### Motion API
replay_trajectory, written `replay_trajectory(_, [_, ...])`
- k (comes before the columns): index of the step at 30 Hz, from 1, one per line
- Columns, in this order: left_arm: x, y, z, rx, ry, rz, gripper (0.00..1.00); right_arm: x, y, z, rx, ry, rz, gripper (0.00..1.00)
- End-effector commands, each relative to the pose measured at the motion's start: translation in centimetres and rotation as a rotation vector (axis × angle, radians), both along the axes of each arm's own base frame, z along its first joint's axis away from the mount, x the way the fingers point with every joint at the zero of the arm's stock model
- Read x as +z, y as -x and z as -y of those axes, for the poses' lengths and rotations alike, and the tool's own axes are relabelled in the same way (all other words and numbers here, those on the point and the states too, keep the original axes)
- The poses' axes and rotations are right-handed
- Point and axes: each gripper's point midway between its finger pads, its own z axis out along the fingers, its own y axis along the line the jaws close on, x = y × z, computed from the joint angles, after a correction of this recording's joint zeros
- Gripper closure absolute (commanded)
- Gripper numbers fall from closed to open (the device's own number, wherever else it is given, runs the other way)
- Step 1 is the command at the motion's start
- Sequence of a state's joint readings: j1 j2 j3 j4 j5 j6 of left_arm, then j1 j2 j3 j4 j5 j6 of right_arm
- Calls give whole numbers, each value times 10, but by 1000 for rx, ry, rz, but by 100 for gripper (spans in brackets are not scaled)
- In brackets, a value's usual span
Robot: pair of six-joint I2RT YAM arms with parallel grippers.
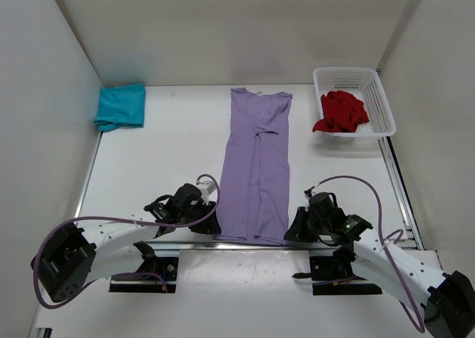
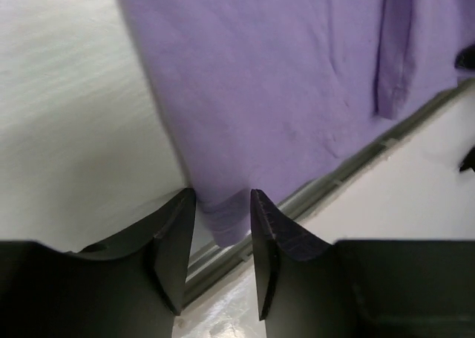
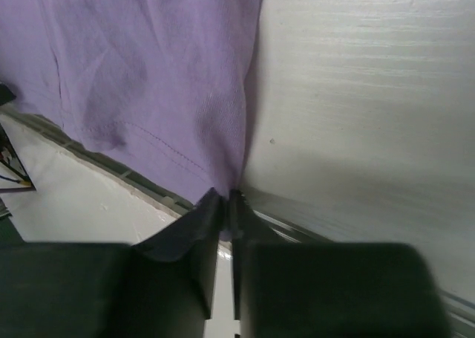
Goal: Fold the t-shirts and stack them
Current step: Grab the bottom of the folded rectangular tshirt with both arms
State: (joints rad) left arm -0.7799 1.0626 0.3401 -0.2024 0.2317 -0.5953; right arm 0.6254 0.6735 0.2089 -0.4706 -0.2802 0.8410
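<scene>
The lavender t-shirt (image 1: 256,167) lies lengthwise in the middle of the table, folded narrow, hem toward me. My left gripper (image 1: 206,221) is at its near left corner, jaws open with the hem corner (image 2: 223,215) between them. My right gripper (image 1: 291,230) is shut on the near right hem corner (image 3: 223,167). The teal t-shirt (image 1: 121,105) lies folded at the far left. The red t-shirt (image 1: 342,111) is crumpled in the white basket (image 1: 378,93).
White walls close in the table on the left, back and right. A metal rail (image 2: 349,167) runs along the table's near edge under the hem. Purple cables loop from both arms.
</scene>
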Motion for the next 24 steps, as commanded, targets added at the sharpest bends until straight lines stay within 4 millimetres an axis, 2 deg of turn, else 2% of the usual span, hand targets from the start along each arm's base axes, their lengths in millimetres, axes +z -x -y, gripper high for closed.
replay_trajectory(1, [-7,22,8,-79,35,-70,56,5,-3,-7,-9,-41,10,94])
replay_trajectory(3, [-9,29,10,-108,34,-85,70,7,-1,-8,2,-61,6,100])
replay_trajectory(4, [-9,30,10,-115,23,-84,72,10,-2,-11,4,-80,8,100])
replay_trajectory(5, [-11,33,8,-117,19,-95,78,6,3,-10,21,-73,-3,100])
replay_trajectory(8, [-5,37,6,-120,41,-84,99,15,13,-14,72,-73,-11,100])
replay_trajectory(12, [16,47,-4,-96,40,-75,100,34,37,-23,145,-78,-21,100])
replay_trajectory(13, [26,45,-4,-87,78,-57,100,37,34,-23,133,-70,-7,100])
replay_trajectory(14, [33,41,-5,-66,92,-60,100,48,28,-24,133,-63,30,100])
replay_trajectory(16, [60,23,0,-28,140,-4,100,72,5,-24,151,-59,122,100])
replay_trajectory(18, [95,-4,11,6,197,74,100,85,-31,-14,93,-58,174,100])
replay_trajectory(19, [106,-21,14,34,200,95,100,92,-52,-8,69,-66,214,100])
replay_trajectory(20, [116,-34,19,51,227,125,100,97,-63,-5,65,-77,241,100])
replay_trajectory(21, [129,-51,27,61,257,153,100,107,-85,4,38,-63,275,100])
replay_trajectory(22, [136,-68,31,88,250,166,100,118,-98,5,55,-70,328,100])
replay_trajectory(24, [149,-105,36,139,267,216,100,120,-133,17,6,-26,343,100])
